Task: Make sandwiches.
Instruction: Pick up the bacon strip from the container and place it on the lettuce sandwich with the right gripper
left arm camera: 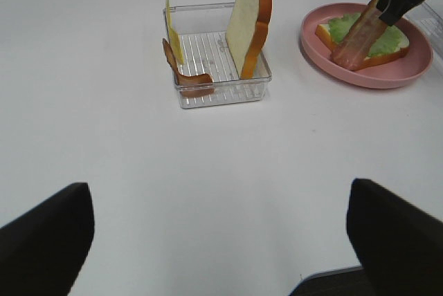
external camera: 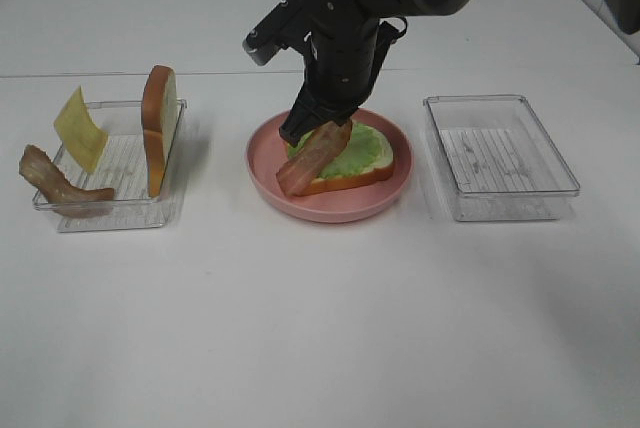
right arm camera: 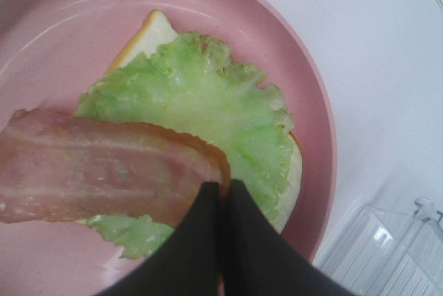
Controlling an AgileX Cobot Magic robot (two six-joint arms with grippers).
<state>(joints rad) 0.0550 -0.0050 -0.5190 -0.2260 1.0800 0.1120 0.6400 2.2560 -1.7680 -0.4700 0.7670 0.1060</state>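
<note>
The right claw [external camera: 318,128] is closed on the upper end of a reddish-brown toy bacon strip [external camera: 312,160], which slopes down from the claw across a round pink plate [external camera: 330,210]. Directly below the claw, a white bread slice with orange-brown crust [external camera: 350,184] lies flat on the plate under a green lettuce leaf [external camera: 365,151]. The left claw [left arm camera: 221,227] is wide open and grips nothing above the white counter [external camera: 300,328]. Ahead of it, a clear plastic tray [left arm camera: 221,92] holds a second bread slice [left arm camera: 249,23] upright, a yellow cheese square [left arm camera: 173,37] and another bacon strip [left arm camera: 187,78].
</note>
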